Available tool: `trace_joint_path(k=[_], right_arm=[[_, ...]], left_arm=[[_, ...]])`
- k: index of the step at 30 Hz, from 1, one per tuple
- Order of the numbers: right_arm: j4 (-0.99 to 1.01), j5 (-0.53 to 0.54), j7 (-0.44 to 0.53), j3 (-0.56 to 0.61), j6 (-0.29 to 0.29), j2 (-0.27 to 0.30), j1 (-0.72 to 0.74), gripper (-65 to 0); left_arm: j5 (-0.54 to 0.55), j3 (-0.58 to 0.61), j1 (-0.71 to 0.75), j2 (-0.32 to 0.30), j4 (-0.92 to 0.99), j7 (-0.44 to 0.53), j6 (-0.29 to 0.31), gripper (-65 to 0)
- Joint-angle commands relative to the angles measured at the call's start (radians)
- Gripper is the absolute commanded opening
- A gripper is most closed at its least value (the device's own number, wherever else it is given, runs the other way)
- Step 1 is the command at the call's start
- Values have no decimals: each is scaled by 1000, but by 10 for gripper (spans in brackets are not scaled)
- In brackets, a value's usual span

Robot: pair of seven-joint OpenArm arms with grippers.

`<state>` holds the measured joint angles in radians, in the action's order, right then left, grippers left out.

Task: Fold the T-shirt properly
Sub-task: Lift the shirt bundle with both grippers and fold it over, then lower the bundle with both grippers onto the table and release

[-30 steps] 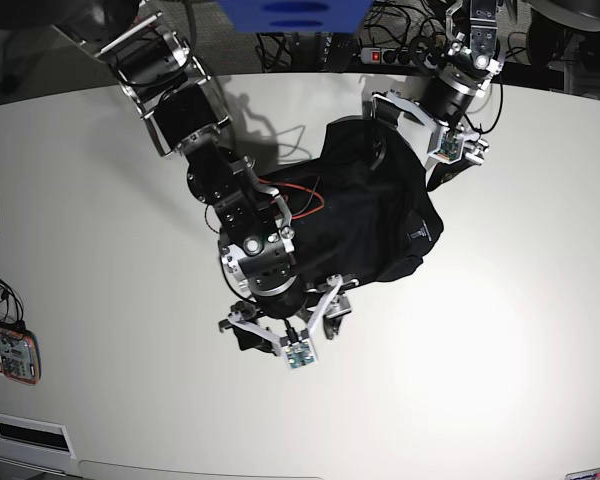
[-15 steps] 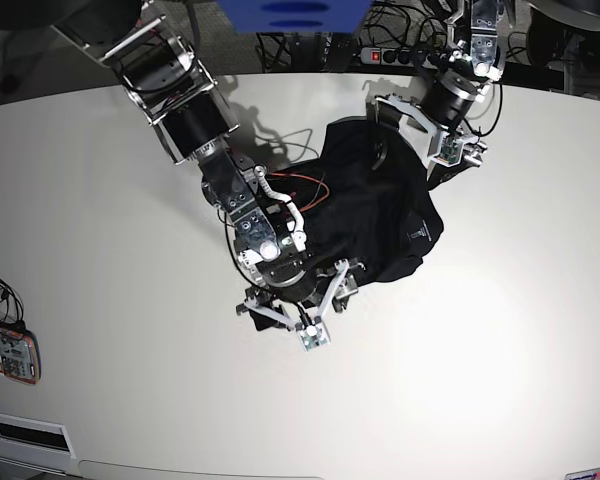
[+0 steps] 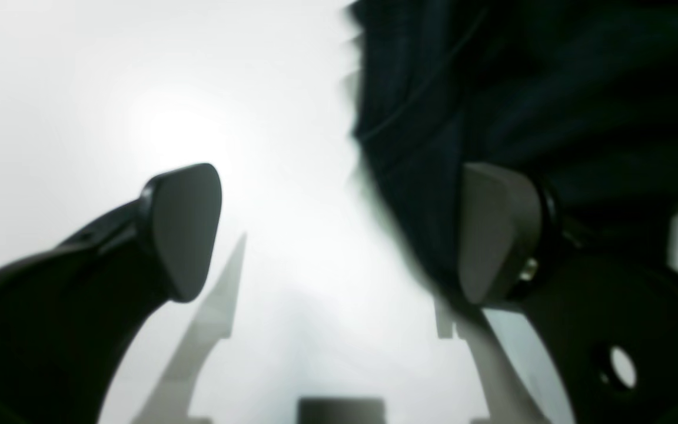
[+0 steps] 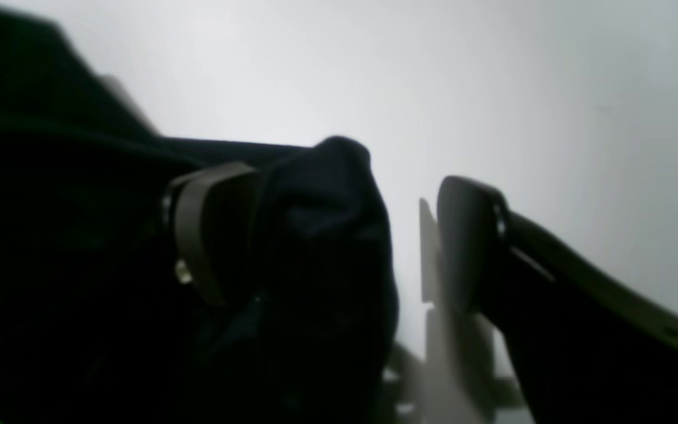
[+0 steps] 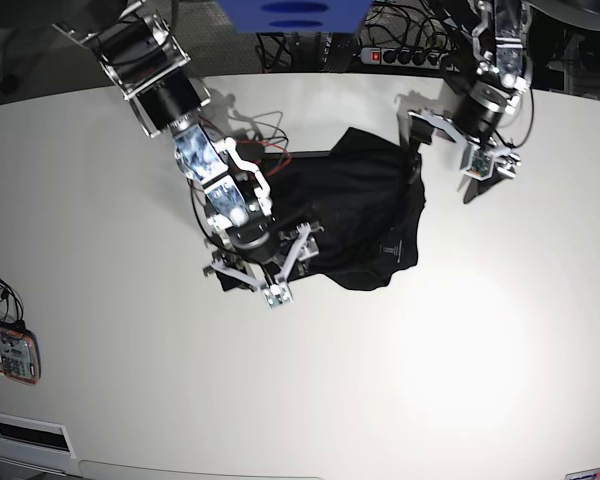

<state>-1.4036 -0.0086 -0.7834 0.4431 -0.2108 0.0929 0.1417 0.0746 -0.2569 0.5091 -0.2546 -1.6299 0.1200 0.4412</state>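
L arm reaches in from the far edge, wrist angled down; left gripper (image 5: 467,143) jaws spread wide, nothing between the pads (image 3: 186,229). R arm stretches diagonally toward table centre, wrist pitched down; right gripper (image 5: 263,272) jaws apart w/ a black cloth fold between them, not clamped.

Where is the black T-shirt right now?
In the base view the T-shirt lies crumpled on the white table, a little above the middle, between the right tool at its left edge and the left tool at its upper right.
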Motion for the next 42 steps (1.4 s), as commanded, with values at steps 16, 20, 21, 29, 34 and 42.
trace_joint_path(k=[16,20,21,29,34,42], right_arm=[[-299,-6,-31,-11,4,78,-219,-184],[-297,-6,-31,-11,3,78,-218,-184],[-299,-6,-31,-13,3,78,-218,-184],[-299,-4,-31,-42,3,77,-218,-184],[-296,-4,-31,-45,3,77,-216,-184],[-299,-4,-31,-45,3,77,-182,-184]], left_arm=[[-129,-22,-149,4,33,-87,1,-70],[-123,-6,-116,36,-62,-87,1,-70],[-123,-9,-93,50,-105,-87,1,-70],[-121,-9,148,87,-401,-85,1,-70],[-115,66,285,93,-378,-30,0,-70],[-54,155,156,87,-40,13,0,-70]])
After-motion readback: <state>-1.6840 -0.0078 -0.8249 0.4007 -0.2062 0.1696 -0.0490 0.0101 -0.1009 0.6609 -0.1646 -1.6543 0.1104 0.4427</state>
